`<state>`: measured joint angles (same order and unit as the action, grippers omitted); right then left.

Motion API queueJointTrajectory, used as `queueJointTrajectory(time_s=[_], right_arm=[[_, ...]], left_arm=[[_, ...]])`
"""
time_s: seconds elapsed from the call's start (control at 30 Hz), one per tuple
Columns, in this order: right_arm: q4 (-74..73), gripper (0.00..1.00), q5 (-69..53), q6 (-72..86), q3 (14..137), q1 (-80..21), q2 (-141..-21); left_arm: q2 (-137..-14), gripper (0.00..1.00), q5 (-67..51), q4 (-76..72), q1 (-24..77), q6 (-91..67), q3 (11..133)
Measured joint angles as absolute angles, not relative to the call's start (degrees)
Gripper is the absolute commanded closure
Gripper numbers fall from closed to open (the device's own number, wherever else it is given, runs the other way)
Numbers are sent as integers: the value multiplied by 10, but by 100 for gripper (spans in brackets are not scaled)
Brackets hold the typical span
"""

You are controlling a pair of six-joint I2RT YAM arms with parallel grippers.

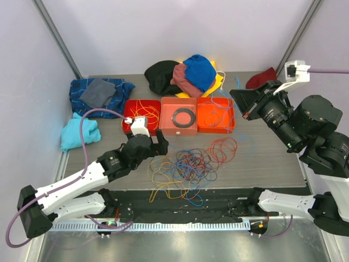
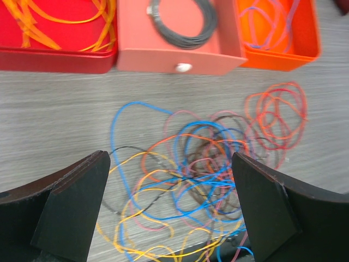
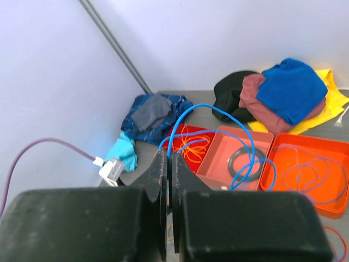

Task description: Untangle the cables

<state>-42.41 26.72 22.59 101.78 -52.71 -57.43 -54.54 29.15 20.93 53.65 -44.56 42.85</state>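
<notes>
The cables (image 1: 188, 166) lie in a loose tangle of blue, orange, yellow and red loops on the table's front middle. In the left wrist view the cables (image 2: 207, 164) lie below and between my fingers. My left gripper (image 1: 159, 143) is open and empty, low over the tangle's left edge; it also shows in the left wrist view (image 2: 172, 202). My right gripper (image 1: 244, 105) is raised at the back right, shut on a blue cable (image 3: 251, 148) that loops out from its closed tips (image 3: 168, 159) over the trays.
Three trays stand behind the tangle: a red one (image 1: 126, 109) with orange cables, a salmon one (image 1: 169, 106) with a black ring (image 1: 184, 116), and an orange one (image 1: 233, 117) with thin cables. Clothes lie at the back (image 1: 185, 73) and left (image 1: 101, 93).
</notes>
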Motion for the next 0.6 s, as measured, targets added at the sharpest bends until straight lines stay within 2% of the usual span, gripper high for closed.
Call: queueJointTrajectory(time_s=[0.33,0.6], right_arm=[[-460,99,242,229,1000,-527,-580],[-455,99,216,261,921,-527,-546]], left_arm=[[-500,0,210,48,536,-406,398],[-525,0,108,-244,536,-378,302]])
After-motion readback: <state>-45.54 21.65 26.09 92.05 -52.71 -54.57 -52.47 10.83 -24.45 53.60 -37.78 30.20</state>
